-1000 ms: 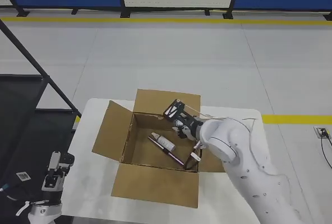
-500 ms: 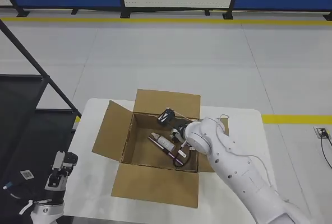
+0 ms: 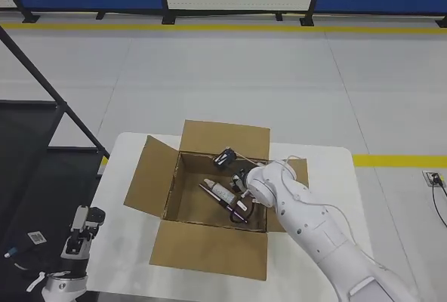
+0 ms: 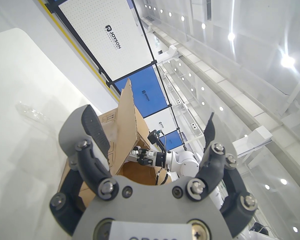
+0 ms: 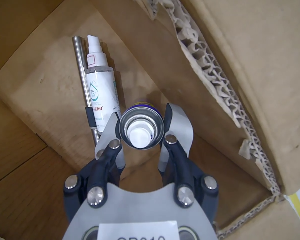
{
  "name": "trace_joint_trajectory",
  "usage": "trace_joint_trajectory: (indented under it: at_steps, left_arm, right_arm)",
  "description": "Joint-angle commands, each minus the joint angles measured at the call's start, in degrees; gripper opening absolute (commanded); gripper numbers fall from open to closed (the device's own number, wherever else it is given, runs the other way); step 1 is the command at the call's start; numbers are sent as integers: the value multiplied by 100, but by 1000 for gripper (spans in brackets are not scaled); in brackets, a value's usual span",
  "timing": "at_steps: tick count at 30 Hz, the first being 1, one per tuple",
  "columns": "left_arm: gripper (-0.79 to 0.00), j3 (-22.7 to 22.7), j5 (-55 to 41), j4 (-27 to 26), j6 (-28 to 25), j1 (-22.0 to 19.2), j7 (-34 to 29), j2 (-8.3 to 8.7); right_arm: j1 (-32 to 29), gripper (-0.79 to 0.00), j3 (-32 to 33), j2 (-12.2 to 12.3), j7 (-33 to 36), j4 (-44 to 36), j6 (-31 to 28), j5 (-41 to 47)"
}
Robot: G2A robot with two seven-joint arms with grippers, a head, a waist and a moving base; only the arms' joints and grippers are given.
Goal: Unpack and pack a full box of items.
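Cardboard box contains the right end effector, opening around an aerosol can; left end effector gapes open.

We see a pale grey floor crossed by a yellow line along far blue panels, a black frame on the left, and bright ceiling lights.

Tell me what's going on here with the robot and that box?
The right pincer is down inside the open cardboard box, opening around a small spray can near one wall. A white spray bottle and a metal rod lie side by side on the box floor. The left pincer is open and empty by the table corner.
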Motion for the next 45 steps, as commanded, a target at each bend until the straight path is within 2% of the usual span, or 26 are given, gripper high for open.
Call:
trace_joint_trajectory:
  at_steps: [1,5,7,9,13,14,16,22,35,39,45]
  left_arm:
    - [0,16,19,-5,-8,6,5,-2]
    - [0,37,42,-4,-28,7,29,-6]
    - [0,42,40,-3,-24,6,51,-8]
    - [0,44,35,-4,-3,2,100,-12]
    - [0,71,45,-17,81,-27,184,-21]
    - [0,76,56,-18,93,-35,203,-23]
    - [0,99,78,-30,124,-64,235,-26]
    - [0,171,500,-63,172,-180,392,-34]
    - [0,179,520,-64,173,-180,395,-34]
    - [0,189,663,-92,306,-236,347,-28]
    - [0,326,1104,-115,555,-528,13,1]
  right_arm:
    - [5,-422,16,-4,0,15,-26,-3]
    - [-21,-379,54,-1,-4,-56,-28,-52]
    - [-65,-336,98,19,-33,-174,-6,-114]
    - [-145,-252,142,46,-37,-376,11,-190]
    - [-441,-185,369,153,-60,-987,-14,-274]
    - [-551,-154,444,190,-48,-1184,17,-332]
    - [-824,0,624,271,-57,-1712,79,-426]
    - [-1779,0,1184,519,141,-3338,-13,-764]
    - [-1814,0,1197,529,192,-3404,-21,-805]
    - [-1868,0,1392,540,35,-3356,-209,-328]
    - [-2166,0,2003,633,-144,-3846,-468,440]
